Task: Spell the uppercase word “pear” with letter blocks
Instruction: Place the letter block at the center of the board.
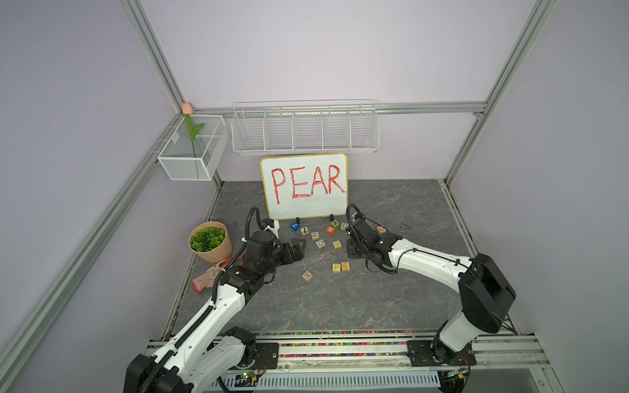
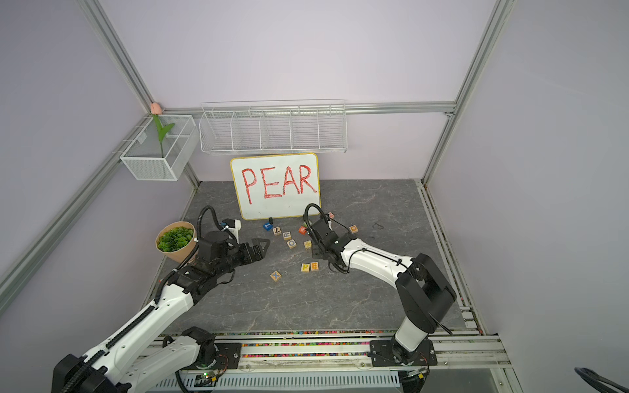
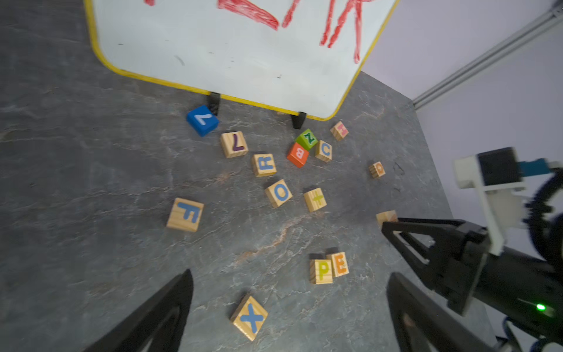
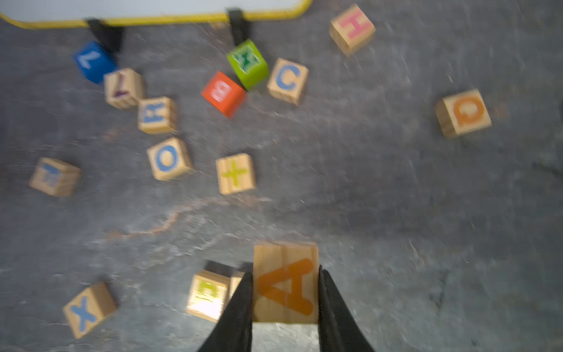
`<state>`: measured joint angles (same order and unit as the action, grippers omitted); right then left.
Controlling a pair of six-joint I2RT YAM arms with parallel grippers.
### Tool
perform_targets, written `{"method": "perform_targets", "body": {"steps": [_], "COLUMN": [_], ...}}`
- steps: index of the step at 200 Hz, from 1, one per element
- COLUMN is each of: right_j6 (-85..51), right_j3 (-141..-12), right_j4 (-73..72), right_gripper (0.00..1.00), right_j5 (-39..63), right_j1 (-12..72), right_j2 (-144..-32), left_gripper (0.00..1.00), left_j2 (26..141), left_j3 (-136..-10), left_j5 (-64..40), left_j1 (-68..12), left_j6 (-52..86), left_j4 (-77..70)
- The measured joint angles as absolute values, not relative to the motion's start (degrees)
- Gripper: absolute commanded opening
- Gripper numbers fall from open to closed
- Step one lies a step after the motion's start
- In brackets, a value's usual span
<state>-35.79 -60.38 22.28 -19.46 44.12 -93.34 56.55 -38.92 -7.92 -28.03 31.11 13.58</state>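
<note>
top views: left gripper (image 1: 299, 250) with jaws apart, holding nothing; r block (image 1: 315, 234) near its fingertips; p block (image 1: 336, 267) and e block (image 1: 345, 265) touching side by side, between it and the right gripper (image 1: 351, 251)
left wrist view: p and e blocks ahead, between the spread fingers (image 3: 170, 304)
right wrist view: right gripper clamped on the a block (image 4: 286, 283), orange letter facing the camera; p and e blocks just beside one finger

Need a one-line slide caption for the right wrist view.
Right gripper shut on the A block, near the P block; other lettered blocks scattered before the whiteboard.
</note>
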Motion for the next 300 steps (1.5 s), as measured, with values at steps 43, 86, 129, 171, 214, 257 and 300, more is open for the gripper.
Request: {"method": "perform_targets", "body": {"steps": [43,86,129,171,214,257,300], "right_j6": [-41.4,-43.7,-44.6,-44.3,-41.9,-38.4,-35.6], "right_j3": [-55.3,-55.3,-55.6,-55.6,-55.6,-54.9,-54.9], "right_j4": [22.3,20.1,19.9,21.2,24.0,24.2,24.2], "right_gripper": [0.29,0.30,0.47,0.58,0.61,0.65,0.64], "right_j5": [-17.2,-14.8,-14.2,-14.6,-18.2,-19.6,-19.4], "right_j1": [42.0,41.7,41.7,41.7,41.7,41.6,41.2], "right_j2": [-93.7,-98.6,-99.0,-98.3,-93.3,-91.6,-91.7], "left_gripper": [0.99,0.99,0.99,0.99,0.99,0.99,0.99], "left_j2": [59.4,57.6,54.5,54.3,54.3,54.7,54.8], "left_j3": [-41.8,-41.8,-41.0,-40.9,-40.9,-40.9,-40.8], "left_j5": [-9.5,-8.6,-6.4,-4.8,-4.3,-4.1,-3.9], "left_j1": [-33.5,-33.5,-33.5,-33.5,-33.5,-33.5,-33.5], "left_j6": [30.3,31.0,31.4,32.1,32.5,32.6,32.9], "left_j4": [11.2,10.6,10.8,11.2,11.2,11.0,11.0]}}
